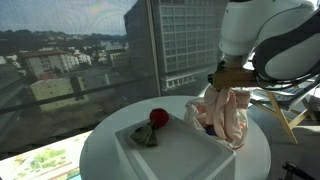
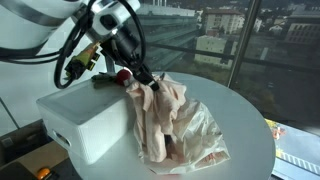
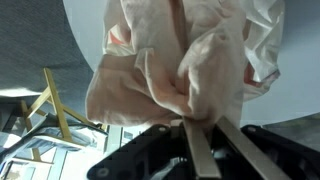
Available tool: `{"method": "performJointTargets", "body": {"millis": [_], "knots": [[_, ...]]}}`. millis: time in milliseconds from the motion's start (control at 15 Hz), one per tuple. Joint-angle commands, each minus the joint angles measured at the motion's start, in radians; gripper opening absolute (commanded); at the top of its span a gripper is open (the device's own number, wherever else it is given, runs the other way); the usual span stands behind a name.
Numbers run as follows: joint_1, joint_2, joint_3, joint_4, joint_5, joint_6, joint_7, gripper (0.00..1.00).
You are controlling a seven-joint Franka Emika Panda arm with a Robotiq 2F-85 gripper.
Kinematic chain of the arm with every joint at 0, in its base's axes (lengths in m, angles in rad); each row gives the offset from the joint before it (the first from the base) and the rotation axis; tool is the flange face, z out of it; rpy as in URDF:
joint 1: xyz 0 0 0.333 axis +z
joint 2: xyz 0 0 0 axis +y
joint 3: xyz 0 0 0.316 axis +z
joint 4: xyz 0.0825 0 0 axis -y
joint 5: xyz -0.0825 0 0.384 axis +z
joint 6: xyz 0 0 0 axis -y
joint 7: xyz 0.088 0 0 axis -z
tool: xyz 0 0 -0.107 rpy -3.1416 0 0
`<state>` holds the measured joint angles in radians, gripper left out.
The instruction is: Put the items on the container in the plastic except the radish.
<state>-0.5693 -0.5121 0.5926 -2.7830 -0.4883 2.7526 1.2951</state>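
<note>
Robot gripper [image 1: 232, 82] clamped on a bunched fold of the bag, holding the pale, crumpled plastic up above a round white table [image 1: 100, 150] in an exterior view. The bag hangs just beside the far corner of the white container [image 1: 180, 158], a flat-topped box that takes up much of the tabletop. On the container's top lie the red radish [image 1: 158, 117] and a dark green item [image 1: 145, 135]. The two are close together near one edge and clear of the bag; they touch.

In an exterior view, the bag [image 2: 178, 125] spreads over the table [image 2: 250, 150] and leans against the container [image 2: 85, 125]. The bag's upper folds are drawn up into the gripper [image 2: 142, 78]. A spot of red, the radish [image 2: 122, 76], shows just behind the gripper on the container's top. The green item is beside it.

In the wrist view, the fingers [image 3: 197, 160] stand nearly together, with gathered plastic pinched between them. The bag [image 3: 190, 70] fills most of the frame against the white tabletop. A yellow wooden frame [image 3: 55, 110] stands on the floor beside the table.

Tall windows [image 1: 90, 40] behind the table look out on city buildings [image 1: 60, 65].
</note>
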Motion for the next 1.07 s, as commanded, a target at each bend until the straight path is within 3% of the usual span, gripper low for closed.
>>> {"method": "performJointTargets", "body": {"millis": [0,133,333,667,1000], "knots": [[-0.043,0.108,0.032,0.0,-0.027,0.104,0.03,0.05],[-0.064,0.19,0.044,0.007,-0.027,0.149,0.033,0.05],[-0.158,0.287,0.104,0.039,-0.088,0.19,0.085,0.05],[-0.345,0.421,0.183,0.118,-0.3,0.189,0.251,0.06],[-0.427,0.594,0.169,0.235,-0.593,0.16,0.471,0.06]]}}
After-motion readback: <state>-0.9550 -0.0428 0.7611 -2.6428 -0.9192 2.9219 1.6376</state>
